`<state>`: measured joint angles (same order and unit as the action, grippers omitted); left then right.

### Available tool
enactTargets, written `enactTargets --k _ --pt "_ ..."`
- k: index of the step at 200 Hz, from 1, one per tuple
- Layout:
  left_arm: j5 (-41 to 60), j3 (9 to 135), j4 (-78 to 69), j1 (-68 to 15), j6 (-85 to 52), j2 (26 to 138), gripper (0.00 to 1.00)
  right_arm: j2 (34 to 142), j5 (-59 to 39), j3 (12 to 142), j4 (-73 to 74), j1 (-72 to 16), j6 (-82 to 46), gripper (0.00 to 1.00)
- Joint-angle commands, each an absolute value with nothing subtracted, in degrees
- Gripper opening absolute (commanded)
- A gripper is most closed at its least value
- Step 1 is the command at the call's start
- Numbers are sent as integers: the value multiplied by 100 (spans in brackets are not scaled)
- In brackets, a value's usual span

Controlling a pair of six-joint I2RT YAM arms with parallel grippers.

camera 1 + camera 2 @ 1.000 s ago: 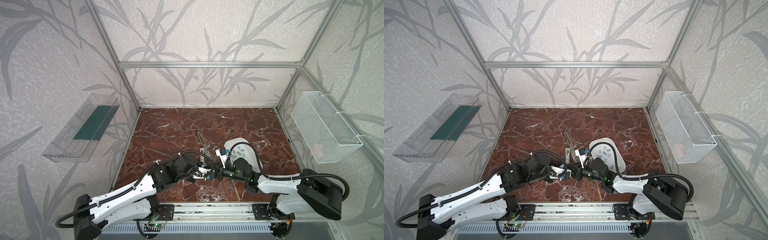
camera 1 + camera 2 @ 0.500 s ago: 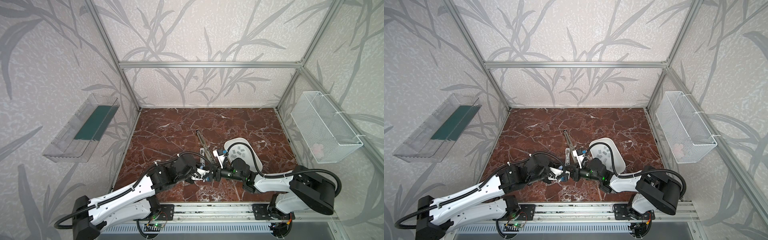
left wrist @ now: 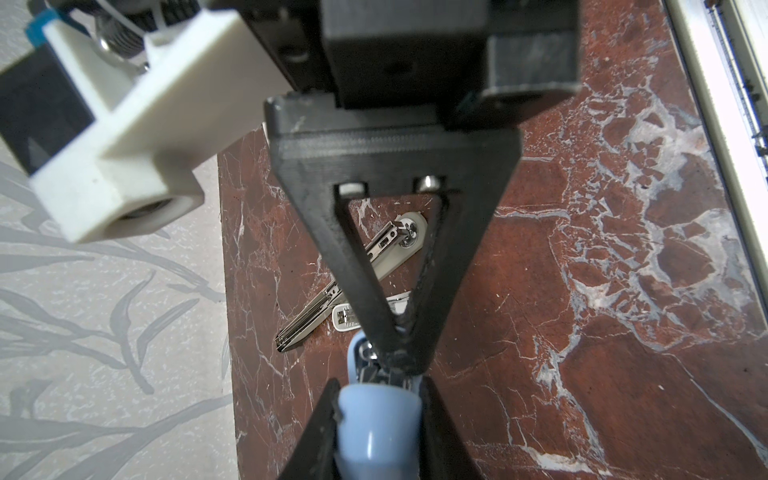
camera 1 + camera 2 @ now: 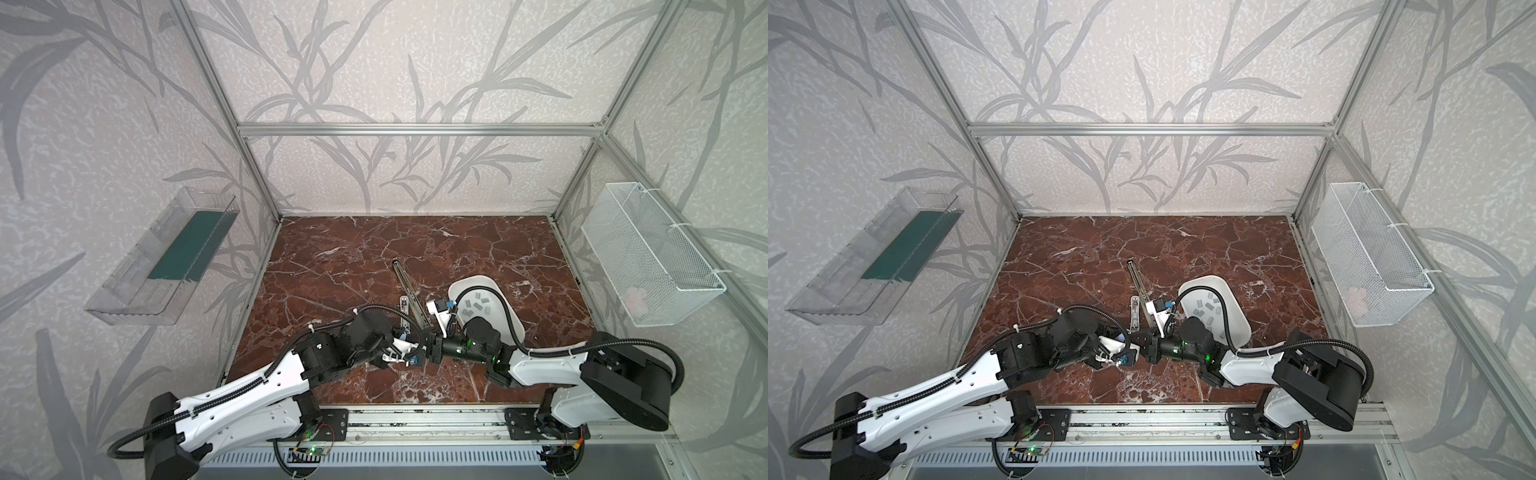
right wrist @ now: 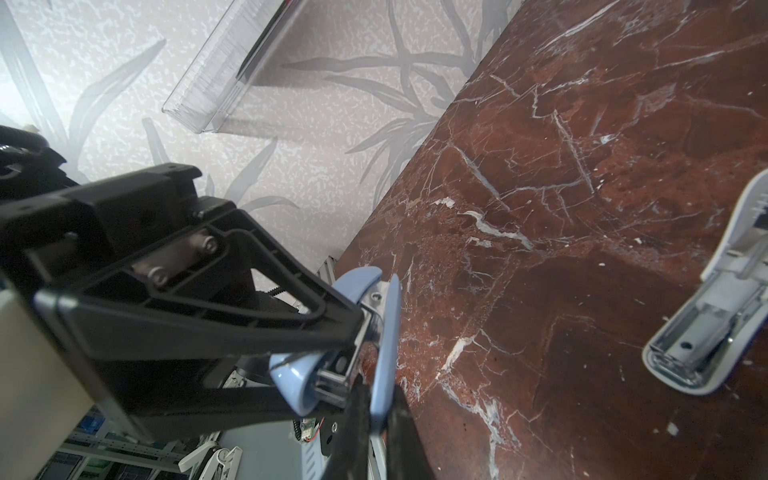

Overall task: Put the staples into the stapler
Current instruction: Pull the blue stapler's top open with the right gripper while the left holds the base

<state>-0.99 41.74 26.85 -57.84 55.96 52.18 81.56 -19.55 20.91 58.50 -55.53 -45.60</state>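
A small blue stapler (image 3: pixel 376 419) hangs above the table's front middle, held from both sides. My left gripper (image 3: pixel 377 399) is shut on its rounded body (image 5: pixel 291 382). My right gripper (image 5: pixel 379 395) is shut on its thin blue flap (image 5: pixel 384 332), which stands swung away from the body and shows the metal channel (image 5: pixel 332 374). In both top views the two grippers meet tip to tip, left gripper (image 4: pixel 409 358) and right gripper (image 4: pixel 424 353). The staples (image 4: pixel 477 303) (image 4: pixel 1208 308), several small grey strips, lie in a white tray (image 4: pixel 469 283).
A white-and-metal stapler (image 4: pixel 403 313) (image 5: pixel 706 328) lies unfolded on the marble beside a long metal rail (image 4: pixel 405 282), just behind the grippers. A clear shelf (image 4: pixel 166 266) hangs on the left wall and a wire basket (image 4: pixel 648 257) on the right wall.
My right gripper has shifted a little left and its jaws have closed on the blue stapler's flap. The left arm has kept its grip and barely moved.
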Motion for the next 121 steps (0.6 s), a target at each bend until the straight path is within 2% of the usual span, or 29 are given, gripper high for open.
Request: enactTargets --k 1,54,86,121 --pt "483 4097 2734 -5906 5682 5044 0 8002 -1520 2040 5927 -5477 -4431 0" --pt "138 3799 2477 -5848 5675 4501 0 8057 -1157 1841 5908 -5265 -4560 0" --pt "85 3624 2423 -5639 5716 4252 0 8469 -1497 1812 6379 -4964 -4809 0" --pt "371 3621 2426 -5253 5686 4176 0 9002 -1433 1657 7213 -4826 -5035 0"
